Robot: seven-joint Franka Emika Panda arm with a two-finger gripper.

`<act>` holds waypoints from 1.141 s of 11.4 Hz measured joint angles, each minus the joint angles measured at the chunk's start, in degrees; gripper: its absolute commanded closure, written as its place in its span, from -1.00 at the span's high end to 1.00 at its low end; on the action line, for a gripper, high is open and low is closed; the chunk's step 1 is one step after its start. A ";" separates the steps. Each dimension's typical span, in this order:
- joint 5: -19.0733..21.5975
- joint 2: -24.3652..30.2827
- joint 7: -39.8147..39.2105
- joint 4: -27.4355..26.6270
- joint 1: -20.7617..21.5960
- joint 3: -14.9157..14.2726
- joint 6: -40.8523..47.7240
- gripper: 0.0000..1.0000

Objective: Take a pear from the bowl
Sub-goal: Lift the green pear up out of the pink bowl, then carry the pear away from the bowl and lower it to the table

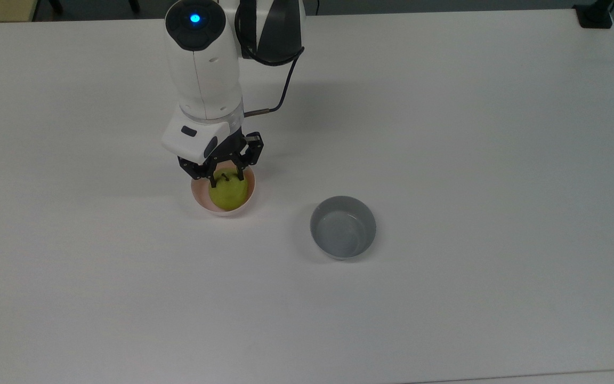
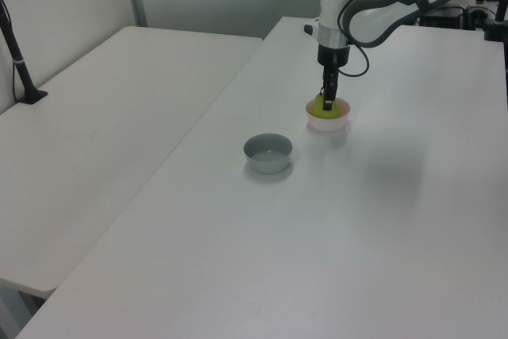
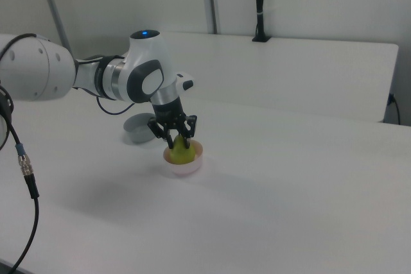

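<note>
Surface: a wide, plain white tabletop [image 1: 445, 133] carries everything; in the left view a second white table [image 2: 103, 117] stands beside it on the left view's left, with a narrow seam between the two
Room: pale partition walls with upright metal posts behind the tables in the left view and the right view; a black post on a clamp foot [image 3: 259, 4] stands on the far table in the right view, and another [image 2: 20, 57] at the left view's left edge
Pink container: a small round pale pink bowl [image 1: 199, 198] sits on the tabletop under the arm; it holds a small yellow-green rounded pear [image 1: 227, 196] with a short dark stem pointing up, and the fruit takes up most of the inside
Grey container: a small round grey bowl [image 1: 343, 228] with a smooth grey inside stands well apart from the pink one, toward the top view's lower right; nothing lies in it
Arm: the white Franka arm with a blue light on its top joint reaches down from the top view's upper edge
Gripper: the black two-finger gripper [image 1: 226, 181] is lowered into the pink bowl, right over the pear
Fingers: they stand either side of the pear's upper part, close against the fruit near the stem; whether they are clamped on it I cannot tell
Pear's place: inside the pink bowl, resting low in it, between the fingers
</note>
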State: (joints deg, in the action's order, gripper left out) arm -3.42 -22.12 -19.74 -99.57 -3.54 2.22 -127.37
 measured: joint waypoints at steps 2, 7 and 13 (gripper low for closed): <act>0.00 0.02 0.00 0.00 -0.01 0.00 0.00 -0.96; -0.01 2.77 0.00 0.36 -0.32 -0.23 0.19 -0.99; -0.01 9.65 -0.10 0.51 -4.44 -0.66 5.88 -1.00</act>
State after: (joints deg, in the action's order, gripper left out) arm -3.43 -12.47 -19.84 -99.06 -7.98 1.56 -121.49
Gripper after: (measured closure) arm 0.529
